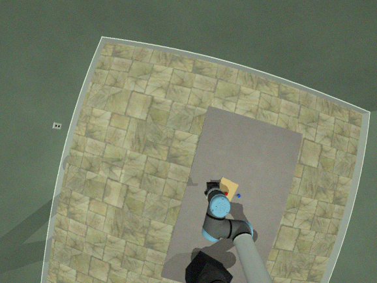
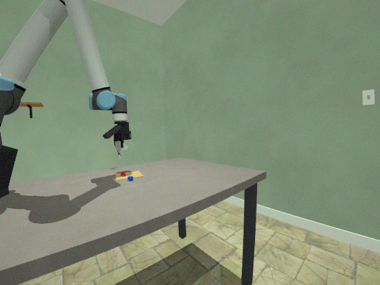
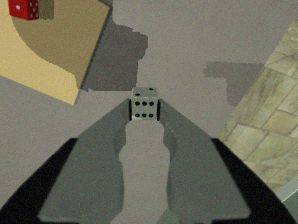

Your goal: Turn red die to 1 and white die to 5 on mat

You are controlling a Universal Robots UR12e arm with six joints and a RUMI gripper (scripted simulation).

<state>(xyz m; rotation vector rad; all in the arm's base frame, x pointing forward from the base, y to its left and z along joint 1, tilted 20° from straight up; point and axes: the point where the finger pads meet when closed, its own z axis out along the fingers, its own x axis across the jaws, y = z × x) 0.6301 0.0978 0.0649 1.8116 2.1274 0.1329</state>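
My gripper point(image 2: 119, 155) point(image 3: 144, 100) is shut on the white die point(image 3: 144, 106), held above the table beside the mat. In the wrist view, the die's face towards the camera shows six pips and the narrower face beyond it shows two. The red die point(image 1: 226, 193) point(image 2: 123, 174) point(image 3: 23, 9) sits on the tan mat point(image 1: 232, 186) point(image 2: 137, 174) point(image 3: 30, 67); its one-pip face looks to be on top. The blue die point(image 1: 239, 195) point(image 2: 130, 178) is on the table just off the mat; its top number is too small to read. In the top view the fingertips are hidden.
The grey table point(image 1: 251, 143) point(image 2: 197, 184) carries the mat and dice. Its edge shows beyond the gripper at the right of the wrist view, with stone floor point(image 3: 265, 110) past it. The arm point(image 1: 220, 206) point(image 2: 106, 100) reaches over the table and shades part of the mat.
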